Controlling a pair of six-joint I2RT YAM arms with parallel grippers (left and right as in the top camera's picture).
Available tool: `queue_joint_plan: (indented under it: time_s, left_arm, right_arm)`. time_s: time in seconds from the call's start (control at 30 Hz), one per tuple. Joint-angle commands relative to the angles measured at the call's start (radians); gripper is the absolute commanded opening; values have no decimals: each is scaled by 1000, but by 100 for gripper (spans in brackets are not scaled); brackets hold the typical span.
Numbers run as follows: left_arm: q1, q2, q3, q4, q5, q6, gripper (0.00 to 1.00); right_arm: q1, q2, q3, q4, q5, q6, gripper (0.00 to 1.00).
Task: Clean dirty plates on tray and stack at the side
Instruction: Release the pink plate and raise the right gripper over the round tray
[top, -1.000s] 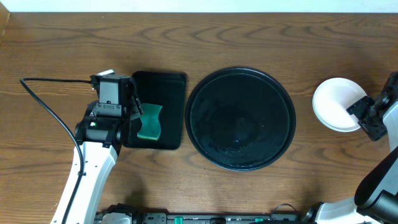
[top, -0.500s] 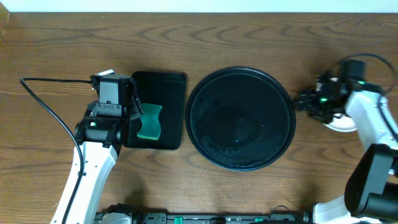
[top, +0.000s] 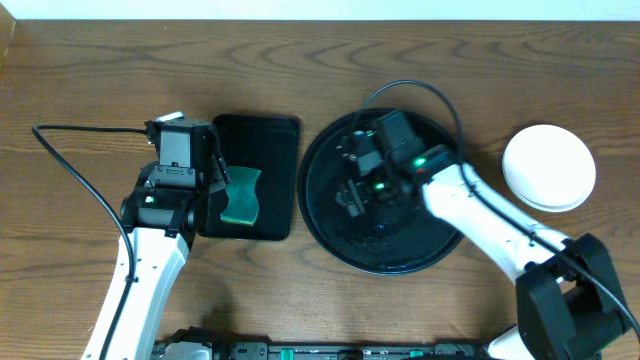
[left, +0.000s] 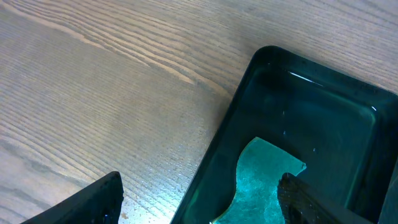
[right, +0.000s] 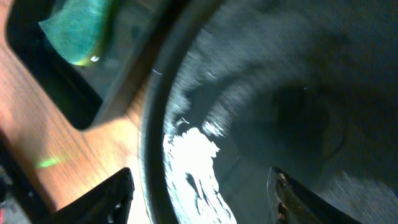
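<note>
From above, the tray (top: 395, 250) is bare and the plates (top: 549, 167) lie stacked on the desk (top: 90, 90) to its right, well apart from it. We judge the task nearly finished; the next move calls only for drawing the arms away. The right end effector (top: 352, 178) hangs over the tray, and the left end effector (top: 218, 178) over the sponge (top: 241, 196) in the small tray (top: 255, 135).

In the left wrist view, the fingers (left: 93, 199) stand wide and hold nothing.

In the right wrist view, the fingers (right: 106, 199) are apart and empty above the glossy tray floor.
</note>
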Motion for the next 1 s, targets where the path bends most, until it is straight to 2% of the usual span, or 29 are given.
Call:
queue_joint_plan:
  time_s: [0.0, 0.07, 0.1, 0.13, 0.17, 0.2, 0.3, 0.47, 0.53, 0.57, 0.6, 0.63, 0.67, 0.7, 0.73, 0.97]
  left_arm:
    - [3, -3, 16, -1, -13, 3, 80]
    - [3, -3, 16, -1, -13, 3, 80]
    - [3, -3, 16, -1, -13, 3, 80]
    - [3, -3, 16, -1, -13, 3, 80]
    - [3, -3, 16, -1, -13, 3, 80]
    - [3, -3, 16, -1, -13, 3, 80]
    - [3, -3, 16, -1, -13, 3, 80]
    - [3, -3, 16, -1, -13, 3, 80]
    - [3, -3, 16, -1, -13, 3, 80]
    - [3, -3, 16, -1, -13, 3, 80]
    - [3, -3, 16, -1, -13, 3, 80]
    - [3, -3, 16, -1, -13, 3, 80]
    - [3, -3, 16, -1, -13, 3, 80]
    - [3, -3, 16, -1, -13, 3, 80]
    - [3, -3, 16, -1, -13, 3, 80]
    - [3, -3, 16, -1, -13, 3, 80]
  right_arm:
    - [112, 6, 3, 50, 109, -13, 59]
    - [160, 6, 3, 72, 183, -9, 49]
    - [180, 6, 3, 78, 226, 3, 40]
    - [193, 6, 3, 79, 260, 16, 27]
    - [203, 5, 3, 77, 295, 29, 7]
    - [205, 3, 3, 69, 318, 49, 1]
    - [191, -24, 3, 51, 365, 115, 1]
    - [53, -162, 3, -14, 484, 118, 2]
    - [-26, -219, 3, -52, 491, 117, 13]
    - [-56, -237, 3, -66, 491, 117, 24]
    - [-98, -261, 3, -87, 491, 113, 31]
    - [-134, -278, 3, -102, 490, 98, 32]
    - [-170, -293, 3, -117, 490, 84, 39]
    - [-205, -307, 3, -137, 490, 80, 56]
    - [-238, -318, 3, -156, 489, 82, 97]
    - [-333, -326, 3, -206, 490, 81, 99]
